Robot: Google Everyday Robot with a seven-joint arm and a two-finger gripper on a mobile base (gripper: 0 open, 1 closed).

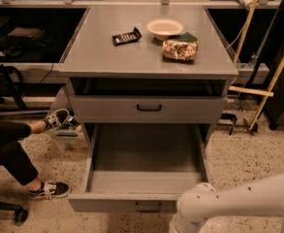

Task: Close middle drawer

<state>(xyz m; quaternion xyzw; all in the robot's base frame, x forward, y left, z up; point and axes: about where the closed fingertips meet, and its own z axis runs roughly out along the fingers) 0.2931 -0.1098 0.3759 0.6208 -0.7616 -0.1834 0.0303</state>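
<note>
The middle drawer (146, 154) is a wide grey metal drawer, pulled far out of the cabinet and empty inside. Its flat front (107, 204) faces me at the bottom of the camera view, with a small black loop handle (148, 208). Above it the top drawer (149, 108) is pushed in. The lowest drawer is hidden under the open one. My white arm (228, 203) comes in from the lower right, and its rounded joint overlaps the right end of the drawer's front. The gripper itself is out of view, below the frame's bottom edge.
On the cabinet top (102, 57) lie a white bowl (165, 28), a snack bag (180, 49) and a black bar (126, 36). A seated person's legs and sneakers (49, 190) are on the floor at the left. Wooden poles (272, 76) lean at the right.
</note>
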